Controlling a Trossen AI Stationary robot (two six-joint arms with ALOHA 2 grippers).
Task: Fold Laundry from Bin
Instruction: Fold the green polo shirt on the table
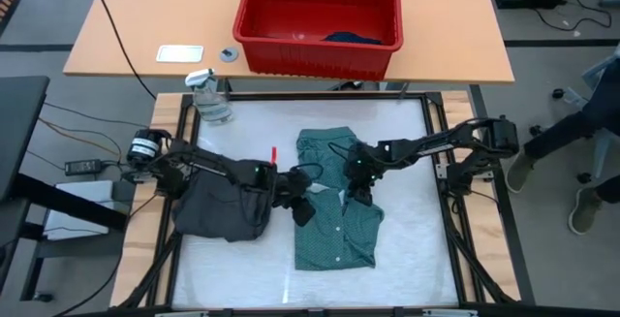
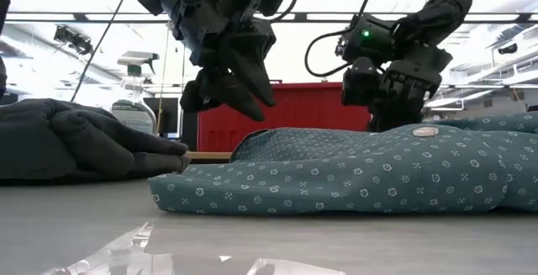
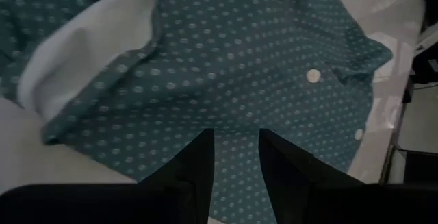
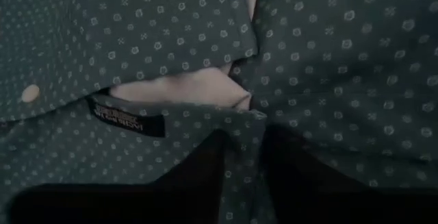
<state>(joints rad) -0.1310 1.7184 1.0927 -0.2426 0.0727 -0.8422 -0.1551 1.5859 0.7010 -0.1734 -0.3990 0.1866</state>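
Teal dotted shirt [image 1: 334, 222] lies mid-worktop [image 1: 407, 259]; red bin [image 1: 320, 16] beyond holds a navy piece [image 1: 351, 38]. Low view: left tool [image 2: 239, 90] hangs above it. Wrist views: left tool slightly spread, right tool [image 4: 243, 166] closing on fabric.

We see teal dotted shirt [image 1: 336, 222] flat at mat centre. Left gripper [image 1: 300, 207] sits at shirt's left edge, right gripper [image 1: 359, 189] on its upper middle. Dark grey garment [image 1: 223, 206] lies left, under left arm. Red bin [image 1: 319, 12] stands on wooden table [image 1: 145, 26] beyond, navy piece [image 1: 351, 38] inside. Spray bottle [image 1: 209, 96] at mat's far-left corner.
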